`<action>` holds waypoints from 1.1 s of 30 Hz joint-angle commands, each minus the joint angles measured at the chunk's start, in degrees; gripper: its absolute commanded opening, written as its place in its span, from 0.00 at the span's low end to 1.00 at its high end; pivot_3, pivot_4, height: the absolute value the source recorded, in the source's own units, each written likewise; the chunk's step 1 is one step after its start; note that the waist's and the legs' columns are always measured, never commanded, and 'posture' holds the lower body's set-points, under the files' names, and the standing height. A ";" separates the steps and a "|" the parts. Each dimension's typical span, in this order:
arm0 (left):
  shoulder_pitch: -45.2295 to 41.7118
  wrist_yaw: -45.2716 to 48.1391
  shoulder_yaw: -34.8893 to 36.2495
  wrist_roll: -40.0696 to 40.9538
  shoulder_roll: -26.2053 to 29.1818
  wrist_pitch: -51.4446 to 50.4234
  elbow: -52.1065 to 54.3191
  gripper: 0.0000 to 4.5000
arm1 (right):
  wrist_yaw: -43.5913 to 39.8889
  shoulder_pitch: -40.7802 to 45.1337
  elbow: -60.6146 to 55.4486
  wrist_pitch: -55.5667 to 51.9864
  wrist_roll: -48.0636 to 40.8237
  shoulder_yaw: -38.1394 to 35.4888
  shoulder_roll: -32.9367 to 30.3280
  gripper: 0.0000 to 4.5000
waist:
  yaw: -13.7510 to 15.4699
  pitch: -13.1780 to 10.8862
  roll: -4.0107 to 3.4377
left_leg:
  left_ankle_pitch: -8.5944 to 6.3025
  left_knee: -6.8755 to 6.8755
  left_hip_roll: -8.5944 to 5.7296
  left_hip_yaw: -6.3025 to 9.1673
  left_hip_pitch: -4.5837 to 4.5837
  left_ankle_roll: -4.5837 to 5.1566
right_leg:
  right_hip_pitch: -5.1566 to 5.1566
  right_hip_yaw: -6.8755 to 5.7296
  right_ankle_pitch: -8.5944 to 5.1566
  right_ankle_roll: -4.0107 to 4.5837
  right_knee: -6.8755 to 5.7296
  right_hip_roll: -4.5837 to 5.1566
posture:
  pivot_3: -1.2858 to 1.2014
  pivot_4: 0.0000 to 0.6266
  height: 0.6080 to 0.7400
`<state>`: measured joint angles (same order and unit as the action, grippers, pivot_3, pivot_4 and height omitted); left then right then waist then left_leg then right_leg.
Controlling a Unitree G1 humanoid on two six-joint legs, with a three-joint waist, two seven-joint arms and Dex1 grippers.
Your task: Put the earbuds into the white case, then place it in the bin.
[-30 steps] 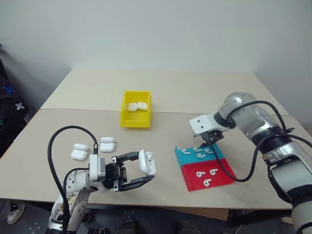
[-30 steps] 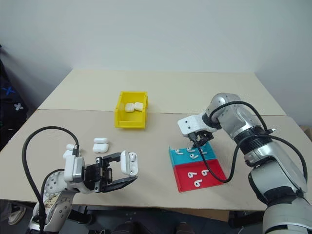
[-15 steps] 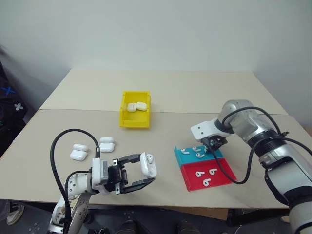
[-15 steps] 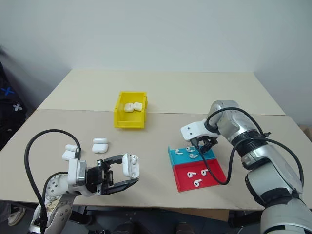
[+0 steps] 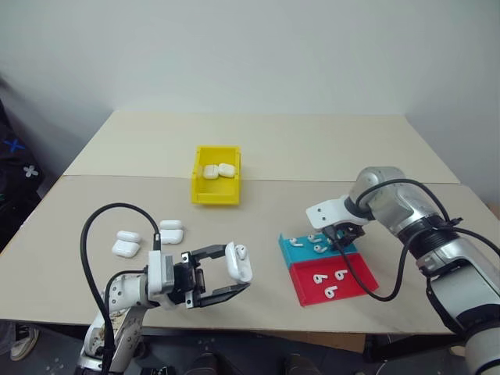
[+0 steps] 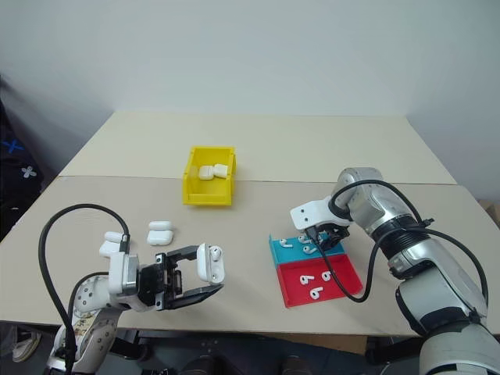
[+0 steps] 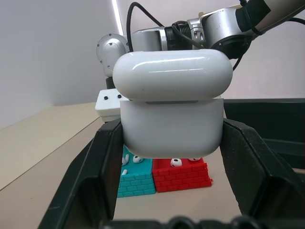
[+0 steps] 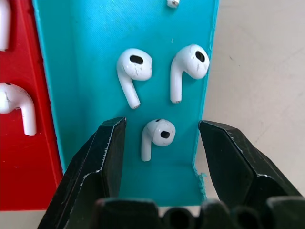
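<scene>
Now: left end effector (image 5: 226, 280) clamps glossy rounded white case (image 5: 238, 262) | right end effector (image 8: 161, 143) wide over tiny stemmed earbuds (image 8: 157, 135)

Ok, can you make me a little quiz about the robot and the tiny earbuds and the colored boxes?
1. True or false: the left pincer is shut on a white case.
2. Which tray is the open right pincer over? A) red tray B) blue tray C) yellow bin
3. Fill in: the yellow bin already holds ___ white cases.

Key:
1. True; the case sits between its fingers.
2. B; it hangs over the blue tray with one earbud between its fingers, not yet gripped. The red tray lies beside it.
3. Two.
</scene>
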<state>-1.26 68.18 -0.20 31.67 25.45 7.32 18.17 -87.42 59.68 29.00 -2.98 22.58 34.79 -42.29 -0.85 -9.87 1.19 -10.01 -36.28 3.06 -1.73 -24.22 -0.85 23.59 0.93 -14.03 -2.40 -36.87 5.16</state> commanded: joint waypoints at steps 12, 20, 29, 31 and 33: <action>0.01 -0.40 -0.37 0.29 0.94 0.10 1.72 0.61 | -0.32 0.15 0.27 -0.55 0.55 -2.18 -0.64 0.65 | 0.02 0.00 0.00 | 0.00 -0.01 0.00 0.00 0.00 0.00 | -0.01 0.00 0.00 0.00 -0.01 0.00 | 0.52 0.24 1.00; -0.05 -0.54 -0.59 0.31 0.89 0.57 1.43 0.61 | -0.28 -0.17 -0.29 -0.36 0.76 -2.17 -0.99 0.52 | 0.02 0.00 0.00 | 0.00 -0.01 0.00 0.00 0.00 0.00 | 0.00 0.00 0.00 0.00 -0.02 0.00 | 0.52 0.24 1.00; -0.32 -0.68 -0.77 0.33 1.01 0.57 1.35 0.61 | -0.30 -0.56 -1.25 -0.55 0.55 -2.74 -1.12 0.39 | 0.03 0.00 0.00 | 0.00 -0.01 0.00 0.00 0.00 0.00 | 0.00 0.00 0.00 0.00 -0.02 0.00 | 0.52 0.24 1.00; -0.35 -0.68 -0.78 0.31 1.01 0.61 1.29 0.61 | -0.27 -0.59 -1.21 -0.47 0.65 -2.79 -1.12 0.39 | 0.02 0.00 0.00 | 0.00 -0.01 0.00 0.00 0.00 0.00 | -0.01 0.00 0.00 0.00 -0.02 0.00 | 0.52 0.24 1.00; -0.37 -0.72 -0.80 0.30 1.01 0.61 1.27 0.61 | -0.29 -0.62 -1.08 -0.32 0.73 -2.79 -1.11 0.39 | 0.02 0.00 0.00 | 0.00 -0.01 0.00 0.00 0.00 0.00 | -0.01 0.00 0.00 0.00 -0.02 0.00 | 0.52 0.24 1.00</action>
<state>-1.25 67.86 -1.07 31.61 26.20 7.27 18.17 -87.38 59.30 29.17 -3.21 23.46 33.76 -42.31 -0.83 -9.87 1.19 -10.01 -36.29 3.06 -1.73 -24.21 -0.85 23.58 0.93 -14.03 -2.41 -36.90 5.16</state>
